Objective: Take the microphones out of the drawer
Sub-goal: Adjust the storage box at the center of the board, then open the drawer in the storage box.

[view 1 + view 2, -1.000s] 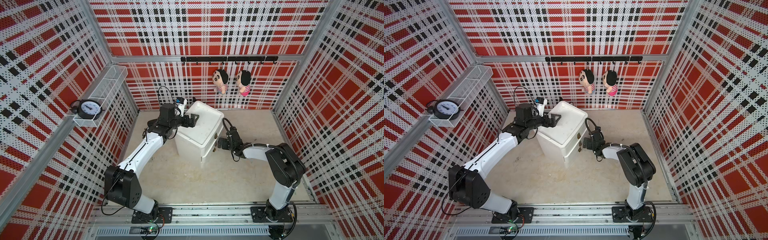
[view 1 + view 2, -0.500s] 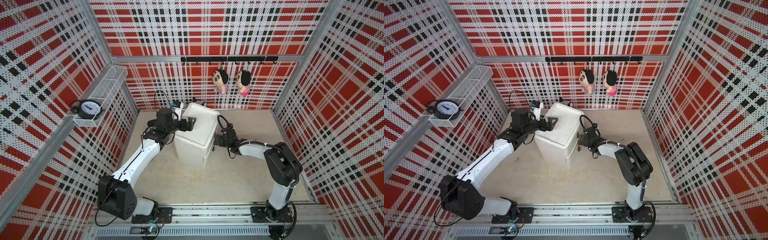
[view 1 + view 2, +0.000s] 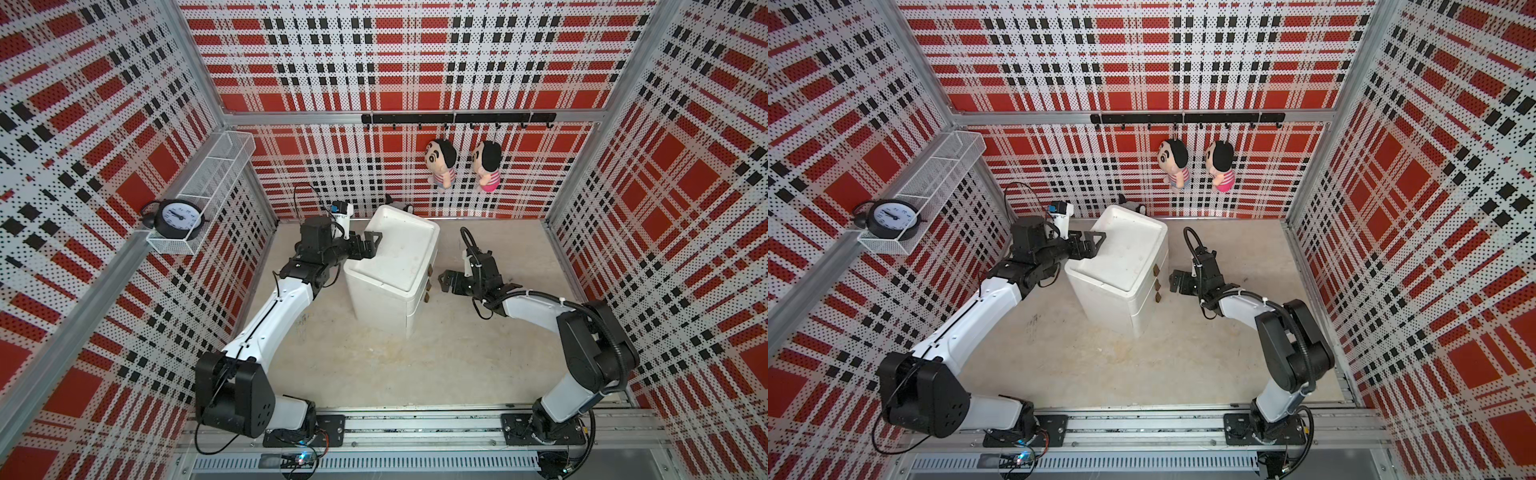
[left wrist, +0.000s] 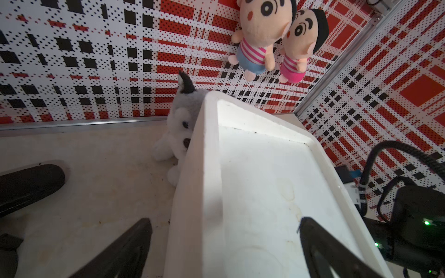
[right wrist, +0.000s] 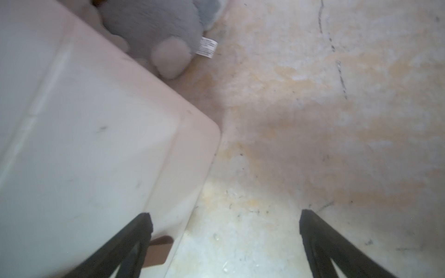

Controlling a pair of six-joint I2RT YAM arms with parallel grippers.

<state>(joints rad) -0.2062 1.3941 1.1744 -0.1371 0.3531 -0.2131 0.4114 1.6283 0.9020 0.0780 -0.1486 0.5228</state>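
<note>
Here the left hand [image 3: 371,245], released, straddles the cabinet's [image 3: 395,257] top rim, while the right hand [image 3: 443,282], also released, sits just beside the handles [image 3: 428,284] of the shut drawers [image 3: 417,311]; the microphone is hidden.

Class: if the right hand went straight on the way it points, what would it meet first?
Probably the front of the white cabinet, by its brown handles; the open right hand is close, gap unclear.
</note>
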